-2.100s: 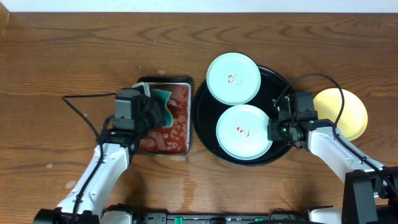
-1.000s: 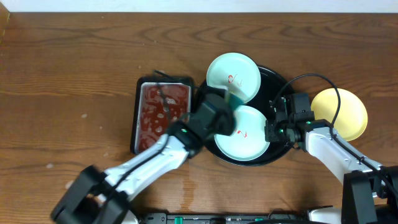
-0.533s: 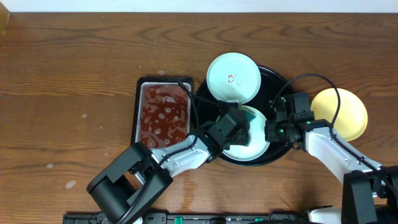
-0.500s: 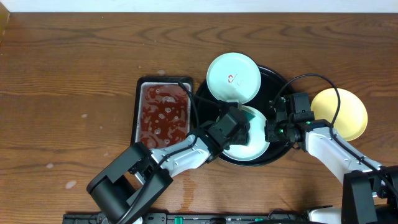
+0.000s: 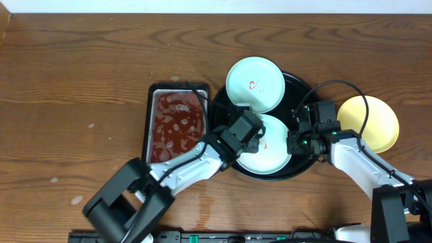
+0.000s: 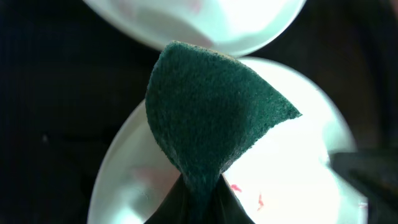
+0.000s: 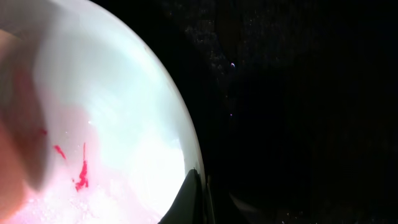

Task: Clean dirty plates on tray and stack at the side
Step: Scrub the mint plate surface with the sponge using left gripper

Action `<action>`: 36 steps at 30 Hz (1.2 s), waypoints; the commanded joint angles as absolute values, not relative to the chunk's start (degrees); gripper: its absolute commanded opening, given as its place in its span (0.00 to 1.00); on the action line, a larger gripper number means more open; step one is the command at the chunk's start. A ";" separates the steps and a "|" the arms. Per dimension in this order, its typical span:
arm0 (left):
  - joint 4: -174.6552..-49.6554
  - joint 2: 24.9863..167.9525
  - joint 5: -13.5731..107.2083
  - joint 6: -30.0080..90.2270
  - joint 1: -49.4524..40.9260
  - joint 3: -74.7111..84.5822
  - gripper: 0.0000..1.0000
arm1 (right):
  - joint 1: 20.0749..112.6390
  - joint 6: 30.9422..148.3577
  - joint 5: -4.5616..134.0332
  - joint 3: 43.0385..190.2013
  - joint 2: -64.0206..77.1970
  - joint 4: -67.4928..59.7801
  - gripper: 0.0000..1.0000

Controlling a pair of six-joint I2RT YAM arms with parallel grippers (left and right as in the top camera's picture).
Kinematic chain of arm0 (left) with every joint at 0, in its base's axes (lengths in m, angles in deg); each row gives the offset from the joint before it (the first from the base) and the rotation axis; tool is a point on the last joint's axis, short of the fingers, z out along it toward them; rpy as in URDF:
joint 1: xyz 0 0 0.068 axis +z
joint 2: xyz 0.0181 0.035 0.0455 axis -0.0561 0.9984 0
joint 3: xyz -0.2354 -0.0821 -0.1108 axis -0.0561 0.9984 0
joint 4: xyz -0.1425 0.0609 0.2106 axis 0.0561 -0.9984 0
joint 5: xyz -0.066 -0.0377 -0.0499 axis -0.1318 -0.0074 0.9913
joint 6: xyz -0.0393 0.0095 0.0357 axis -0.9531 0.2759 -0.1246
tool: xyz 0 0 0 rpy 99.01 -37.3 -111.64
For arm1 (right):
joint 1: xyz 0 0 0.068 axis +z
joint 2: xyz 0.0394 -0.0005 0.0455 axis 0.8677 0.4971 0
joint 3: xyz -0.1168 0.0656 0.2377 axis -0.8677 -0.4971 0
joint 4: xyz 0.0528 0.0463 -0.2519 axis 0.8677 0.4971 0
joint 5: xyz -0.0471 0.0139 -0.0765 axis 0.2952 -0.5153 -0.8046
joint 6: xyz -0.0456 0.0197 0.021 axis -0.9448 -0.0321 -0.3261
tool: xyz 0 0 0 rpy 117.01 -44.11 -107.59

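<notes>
Wooden table (image 5: pixel 81 67): dark brown, grain running left to right. A few pale specks on its left half, a faint darker patch near the front edge. Rectangular black pan (image 5: pixel 148 128) near mid-table, short sides facing the front and back edges. It holds reddish liquid (image 5: pixel 177 125) with a bubbly surface. Dark green scouring pad (image 6: pixel 211 118): coarse fibre, pinched at its lower end, fanning upward into a rounded wedge.

two white arms (image 5: pixel 182 169) with black joints, black wrist blocks and looping black cables (image 5: pixel 337 83).
</notes>
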State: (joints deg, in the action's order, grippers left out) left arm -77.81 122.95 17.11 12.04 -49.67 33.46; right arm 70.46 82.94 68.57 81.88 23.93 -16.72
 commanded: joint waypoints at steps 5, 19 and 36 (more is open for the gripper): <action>-73.39 119.50 20.26 10.82 -49.30 33.46 0.07 | 70.80 82.28 67.22 81.59 24.24 -16.72 0.01; -60.50 129.86 27.36 3.02 -49.30 33.46 0.08 | 70.78 82.28 67.22 81.62 24.24 -16.70 0.01; -81.11 127.25 9.46 14.47 -49.08 33.46 0.07 | 70.78 82.28 67.19 81.62 24.24 -16.70 0.01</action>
